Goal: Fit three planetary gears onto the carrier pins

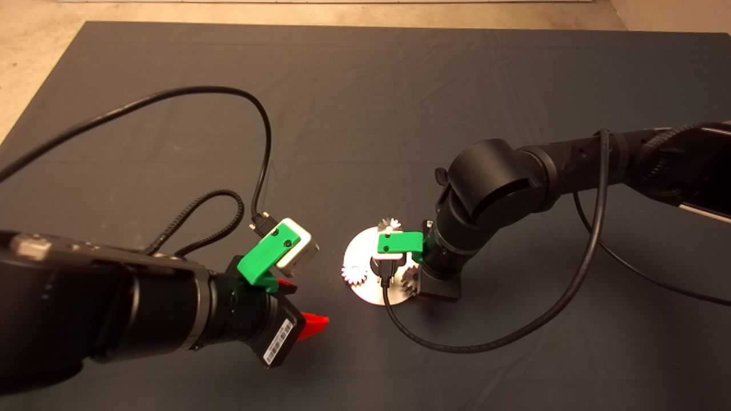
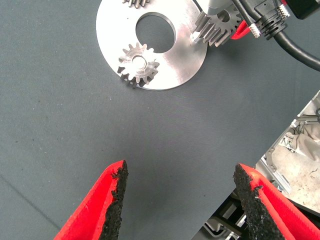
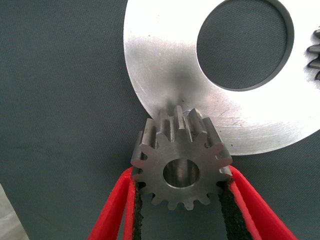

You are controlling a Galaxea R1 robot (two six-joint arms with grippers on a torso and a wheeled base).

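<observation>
The silver carrier plate point(image 1: 365, 246) lies mid-mat. One planetary gear point(image 2: 138, 63) sits on a pin at the plate's edge, and another gear point(image 1: 389, 223) sits at the far edge. My right gripper point(image 3: 182, 176) is shut on the third gear point(image 3: 181, 167) and holds it over the plate's rim point(image 3: 165, 65). In the left wrist view this gear point(image 2: 218, 25) hangs tilted, with a carrier pin point(image 2: 194, 36) showing just beside it. My left gripper point(image 2: 180, 200) is open above bare mat, a short way left of the plate point(image 2: 172, 67).
Black cables point(image 1: 485, 342) loop over the mat behind the left arm point(image 1: 251, 108) and in front of the right arm. The mat's far edge meets a pale floor point(image 1: 342, 11).
</observation>
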